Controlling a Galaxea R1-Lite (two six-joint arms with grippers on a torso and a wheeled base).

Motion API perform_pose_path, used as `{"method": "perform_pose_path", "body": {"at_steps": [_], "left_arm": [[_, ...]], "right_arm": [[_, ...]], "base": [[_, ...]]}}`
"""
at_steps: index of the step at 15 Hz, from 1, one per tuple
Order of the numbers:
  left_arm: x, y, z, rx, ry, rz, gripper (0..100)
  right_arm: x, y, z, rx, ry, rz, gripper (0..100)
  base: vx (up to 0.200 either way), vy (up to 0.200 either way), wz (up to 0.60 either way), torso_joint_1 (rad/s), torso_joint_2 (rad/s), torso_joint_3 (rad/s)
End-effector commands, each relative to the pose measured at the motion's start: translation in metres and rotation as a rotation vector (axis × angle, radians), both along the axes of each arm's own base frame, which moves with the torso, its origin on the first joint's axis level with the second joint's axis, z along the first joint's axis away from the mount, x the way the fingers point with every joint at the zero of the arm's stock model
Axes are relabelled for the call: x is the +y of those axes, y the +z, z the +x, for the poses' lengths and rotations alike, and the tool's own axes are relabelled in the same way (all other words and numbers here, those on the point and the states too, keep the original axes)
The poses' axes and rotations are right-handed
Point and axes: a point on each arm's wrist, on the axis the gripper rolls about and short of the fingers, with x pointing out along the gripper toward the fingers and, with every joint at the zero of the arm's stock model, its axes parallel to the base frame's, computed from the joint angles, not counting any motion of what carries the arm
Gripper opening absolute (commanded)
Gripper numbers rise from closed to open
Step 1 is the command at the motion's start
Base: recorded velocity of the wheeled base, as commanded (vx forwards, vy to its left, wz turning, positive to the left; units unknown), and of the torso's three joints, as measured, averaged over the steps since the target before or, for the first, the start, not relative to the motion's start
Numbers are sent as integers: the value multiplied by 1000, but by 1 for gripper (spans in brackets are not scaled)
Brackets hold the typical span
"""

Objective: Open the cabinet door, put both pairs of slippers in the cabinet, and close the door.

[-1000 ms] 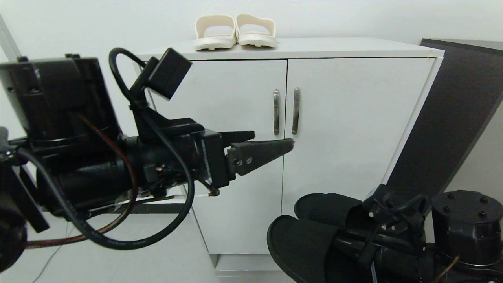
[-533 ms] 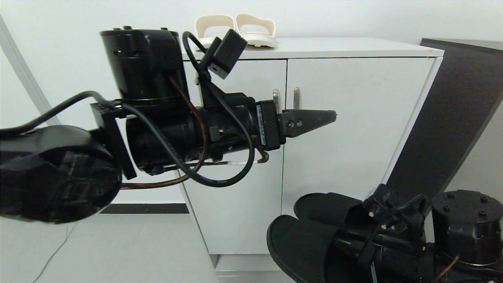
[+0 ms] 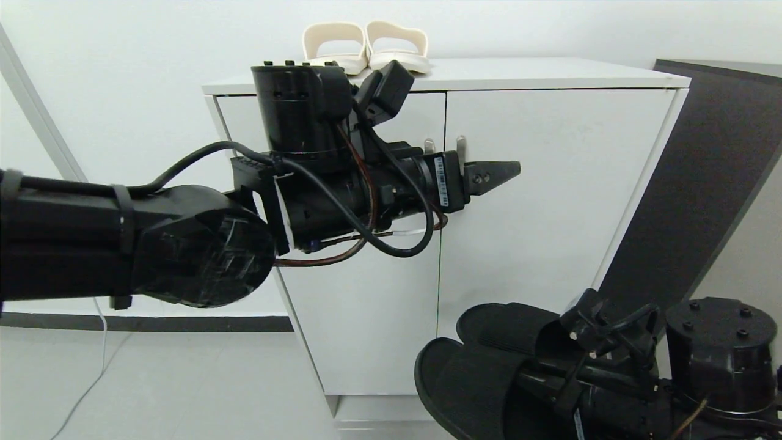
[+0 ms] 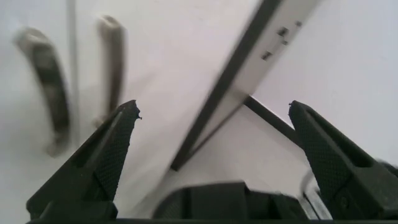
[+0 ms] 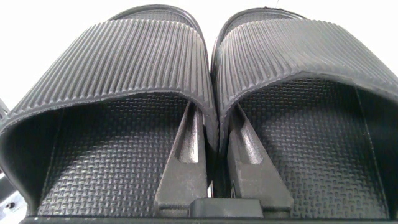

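The white cabinet (image 3: 550, 183) has both doors shut, with two metal handles (image 3: 461, 145) at the middle seam. A cream pair of slippers (image 3: 365, 49) sits on its top. My left gripper (image 3: 507, 168) hovers at handle height just in front of the right door; in the left wrist view the left gripper (image 4: 214, 107) is open and holds nothing, and the handles (image 4: 111, 62) lie off to one side of it. A black pair of slippers (image 3: 482, 360) hangs low in front of the right door. My right gripper (image 5: 216, 112) is shut on the two touching inner walls of the black slippers (image 5: 137, 56).
A dark panel (image 3: 702, 183) leans against the cabinet's right side. A white wall runs behind and to the left. A thin cable (image 3: 91, 360) lies on the pale floor at the left. Open floor lies left of the cabinet.
My left arm has swung forward, carrying its gripper closer to the doors. The right arm and the black slippers have stayed put.
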Motion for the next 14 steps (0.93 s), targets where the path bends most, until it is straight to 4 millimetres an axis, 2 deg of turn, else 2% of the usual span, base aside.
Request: {"method": "perform_pose_path", "body": {"at_steps": [1,6,14], "left_arm": [[-7,-4,9,0,20,6,100],[2,-6,28,-1,68,9,100],[-14,-13,45,26,24,29,100]], "right_arm": [[1,-2,1,5,0,-6,0],[1,-2,1,5,0,-6,0],[1,-2,1,7,0,-7,0]], "base": [[0,0,0,0,0,0],[0,0,0,0,0,0],[0,0,0,0,0,0]]}}
